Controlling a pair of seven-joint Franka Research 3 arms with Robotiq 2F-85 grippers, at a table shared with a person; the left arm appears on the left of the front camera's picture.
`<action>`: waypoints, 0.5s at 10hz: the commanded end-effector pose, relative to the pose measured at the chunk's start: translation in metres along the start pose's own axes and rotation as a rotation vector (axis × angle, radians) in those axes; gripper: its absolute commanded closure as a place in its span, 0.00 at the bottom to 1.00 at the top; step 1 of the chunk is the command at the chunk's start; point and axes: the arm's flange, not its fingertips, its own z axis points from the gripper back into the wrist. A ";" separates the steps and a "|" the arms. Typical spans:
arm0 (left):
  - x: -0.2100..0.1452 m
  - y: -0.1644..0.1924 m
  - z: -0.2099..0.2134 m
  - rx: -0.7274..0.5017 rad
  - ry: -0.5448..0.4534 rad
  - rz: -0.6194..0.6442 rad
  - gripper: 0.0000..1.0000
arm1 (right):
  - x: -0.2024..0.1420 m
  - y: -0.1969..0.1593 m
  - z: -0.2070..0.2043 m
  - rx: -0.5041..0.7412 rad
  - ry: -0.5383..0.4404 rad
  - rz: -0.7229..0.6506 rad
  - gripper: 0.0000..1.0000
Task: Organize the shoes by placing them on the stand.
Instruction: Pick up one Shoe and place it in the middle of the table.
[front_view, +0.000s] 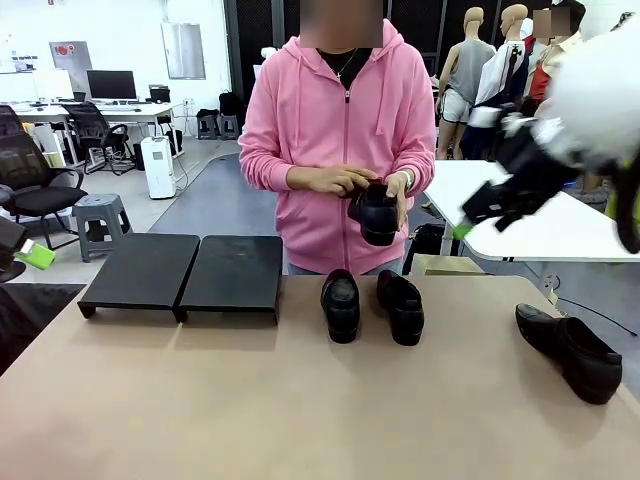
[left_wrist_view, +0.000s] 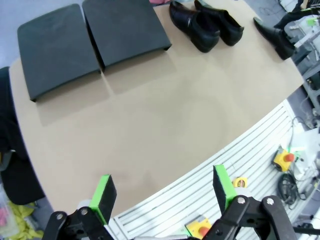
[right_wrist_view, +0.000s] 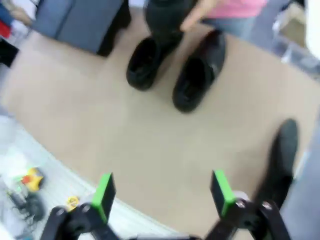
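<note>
Both arms are off the worktop (front_view: 300, 420), fingers spread and empty, while a person holds one loafer.

The beige worktop carries the black stand (front_view: 185, 270) at its far left, two sloped platforms side by side with their tops bare. The person (front_view: 335, 120), in a pink hoodie, stands at the far edge with both hands (front_view: 345, 180) cupped at waist height round a loafer (front_view: 378, 213). The right arm (front_view: 590, 100) comes in high from the right, blurred, with its wrist angled down toward the middle. The right gripper (right_wrist_view: 162, 192) hangs above the worktop, fingers wide apart and grasping nothing. The left gripper (left_wrist_view: 162, 192) hovers over the near edge, fingers likewise released. Two loafers (front_view: 341, 304) stand as a pair just right of the stand, toes away from the robot. A fourth loafer (front_view: 573, 350) lies near the right edge.
</note>
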 end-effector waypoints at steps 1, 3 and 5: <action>0.000 0.001 0.001 -0.019 -0.003 -0.004 0.00 | -0.079 -0.042 0.068 0.044 0.078 -0.069 0.00; 0.000 0.001 0.001 -0.019 -0.003 -0.004 0.00 | -0.158 -0.071 0.110 0.138 0.078 -0.170 0.00; 0.000 0.001 0.001 -0.019 -0.003 -0.004 0.00 | -0.194 -0.085 0.108 0.179 -0.016 -0.256 0.00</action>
